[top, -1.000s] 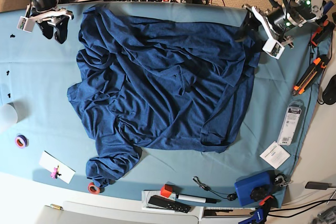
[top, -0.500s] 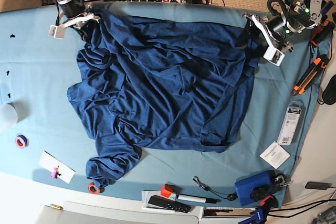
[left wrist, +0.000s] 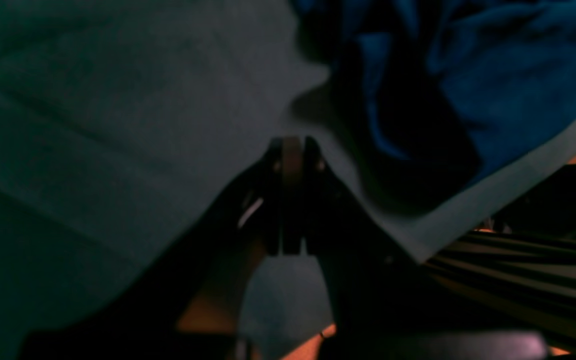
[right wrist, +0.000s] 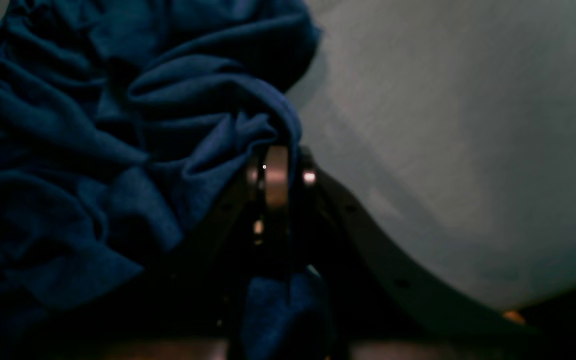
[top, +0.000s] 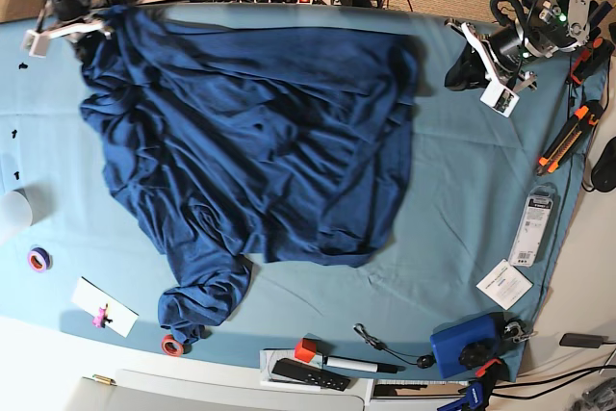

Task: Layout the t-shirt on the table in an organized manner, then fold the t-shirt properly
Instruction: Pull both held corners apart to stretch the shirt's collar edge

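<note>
From overhead the t-shirt is lying spread and wrinkly across the table, but only the right wrist cam is showing that the right gripper is pressed together and pinching a bunched fold of the shirt's edge. The left gripper is sitting closed too, holding nothing, hovering over bare teal cloth just beside the shirt near the table's edge.

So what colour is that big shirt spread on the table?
Dark navy blue, faintly heathered; the t-shirt shows best in the base view.
</note>
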Tool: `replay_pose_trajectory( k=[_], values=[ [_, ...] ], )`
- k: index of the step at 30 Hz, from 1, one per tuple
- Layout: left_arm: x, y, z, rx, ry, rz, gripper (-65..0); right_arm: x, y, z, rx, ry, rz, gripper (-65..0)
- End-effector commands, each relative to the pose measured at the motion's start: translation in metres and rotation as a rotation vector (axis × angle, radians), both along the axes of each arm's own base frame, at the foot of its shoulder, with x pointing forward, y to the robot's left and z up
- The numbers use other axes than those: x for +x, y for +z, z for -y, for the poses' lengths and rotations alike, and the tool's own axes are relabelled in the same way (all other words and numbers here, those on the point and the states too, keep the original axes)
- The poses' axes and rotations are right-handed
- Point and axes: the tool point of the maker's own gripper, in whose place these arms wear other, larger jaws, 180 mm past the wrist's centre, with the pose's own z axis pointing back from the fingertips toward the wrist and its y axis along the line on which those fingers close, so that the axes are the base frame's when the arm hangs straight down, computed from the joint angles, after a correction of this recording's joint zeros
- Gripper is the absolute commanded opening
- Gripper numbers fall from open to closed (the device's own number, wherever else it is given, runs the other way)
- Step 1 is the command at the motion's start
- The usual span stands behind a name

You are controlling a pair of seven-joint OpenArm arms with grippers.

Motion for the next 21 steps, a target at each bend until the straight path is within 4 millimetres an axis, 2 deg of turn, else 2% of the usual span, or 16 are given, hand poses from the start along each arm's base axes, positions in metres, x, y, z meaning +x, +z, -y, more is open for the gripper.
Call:
replay_pose_trajectory(
  k=[1, 5, 7, 8, 11, 12, 14, 21],
  values=[
    [0.005, 0.009, -0.001, -0.009, -0.009, 0.030, -65.0, 0.004, 0.012, 0.006, -0.023, 0.009, 0.030, -65.0],
    [0.005, 0.010, 0.000, -0.018, -0.007, 0.030, -65.0, 0.004, 0.011, 0.005, -0.023, 0.016, 0.023, -65.0],
    [0.002, 0.014, 0.007, -0.057, -0.026, 0.029, -65.0, 0.004, 0.011, 0.005, -0.022, 0.016, 0.023, -65.0],
    [-0.001, 0.015, 0.012, -0.074, -0.061, 0.029, -62.8, 0.004, 0.011, 0.005, -0.022, 0.016, 0.023, -65.0],
    [-0.011, 0.015, 0.022, -0.094, -0.128, 0.015, -36.5, 0.004, 0.011, 0.005, -0.022, 0.017, 0.021, -65.0],
    [-0.012, 0.014, 0.023, -0.097, -0.124, -0.003, -32.2, 0.004, 0.011, 0.005, -0.022, 0.017, 0.021, -65.0],
    [-0.015, 0.009, 0.024, -0.103, -0.102, -0.047, -29.7, 0.004, 0.011, 0.005, -0.022, 0.017, 0.020, -65.0],
    [-0.025, 0.005, 0.048, -0.157, -0.121, -0.082, -27.4, 0.003, 0.009, 0.003, -0.014, 0.012, 0.021, -65.0]
  ],
)
